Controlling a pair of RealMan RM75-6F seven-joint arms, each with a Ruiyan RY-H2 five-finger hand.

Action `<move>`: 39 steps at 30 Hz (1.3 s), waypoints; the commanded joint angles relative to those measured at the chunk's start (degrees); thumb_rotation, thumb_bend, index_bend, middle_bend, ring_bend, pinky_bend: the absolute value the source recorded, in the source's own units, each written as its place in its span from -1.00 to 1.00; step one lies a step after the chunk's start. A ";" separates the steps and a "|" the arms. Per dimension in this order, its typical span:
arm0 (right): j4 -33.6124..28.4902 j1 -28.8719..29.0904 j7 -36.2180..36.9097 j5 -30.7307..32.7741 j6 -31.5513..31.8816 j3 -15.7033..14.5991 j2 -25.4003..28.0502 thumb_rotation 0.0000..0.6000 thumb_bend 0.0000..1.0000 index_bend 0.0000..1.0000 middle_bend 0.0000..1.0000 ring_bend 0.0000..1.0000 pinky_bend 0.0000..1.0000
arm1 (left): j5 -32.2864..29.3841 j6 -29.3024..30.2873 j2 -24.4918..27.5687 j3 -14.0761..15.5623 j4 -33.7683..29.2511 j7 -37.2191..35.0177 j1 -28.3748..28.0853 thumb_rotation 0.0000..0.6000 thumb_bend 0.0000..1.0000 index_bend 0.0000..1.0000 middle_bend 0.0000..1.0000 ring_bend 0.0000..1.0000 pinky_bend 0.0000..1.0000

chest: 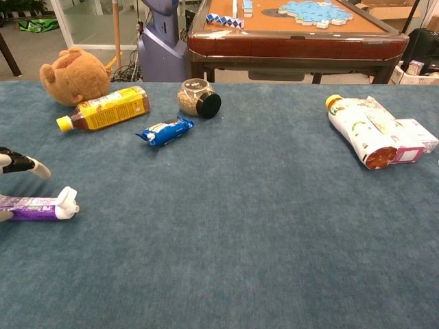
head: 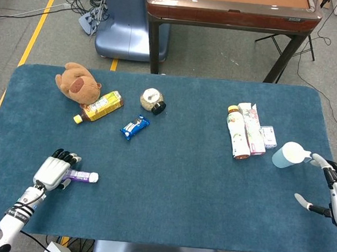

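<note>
At the lower left of the head view the left hand (head: 52, 172) lies over the tail of a purple tube (head: 81, 177), fingers open around it, the white cap pointing right. Up the blue worktop (head: 170, 179) lie a blue snack packet (head: 135, 126), a yellow bottle (head: 99, 106), a teddy bear (head: 76, 82) and a jar (head: 152, 100). The right hand (head: 336, 197), lower right, is spread and holds nothing, a fingertip near a pale cup (head: 287, 155). The chest view omits the cup and right hand, and crops the left hand to a finger and the thumb tip at its left edge.
</note>
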 commanded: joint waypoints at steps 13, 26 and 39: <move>0.92 0.29 0.49 0.11 -0.69 0.07 -0.47 1.00 -0.95 -0.76 -0.48 -0.70 -0.58 | 0.40 1.69 0.70 1.00 -2.34 3.55 0.92 1.00 -0.43 -0.47 -0.46 -0.70 -0.81; 1.24 -0.03 0.99 0.11 -0.49 -0.09 -0.49 1.00 -0.94 -0.76 -0.48 -0.70 -0.58 | -2.73 0.61 -0.85 -0.12 -1.87 5.76 0.69 1.00 -0.43 -0.31 -0.26 -0.59 -0.75; 0.95 -0.11 0.78 0.22 -0.57 -0.08 -0.32 1.00 -0.95 -0.76 -0.48 -0.70 -0.58 | -2.29 0.49 -2.28 -0.53 0.67 2.62 0.36 1.00 -0.43 -0.21 -0.16 -0.55 -0.72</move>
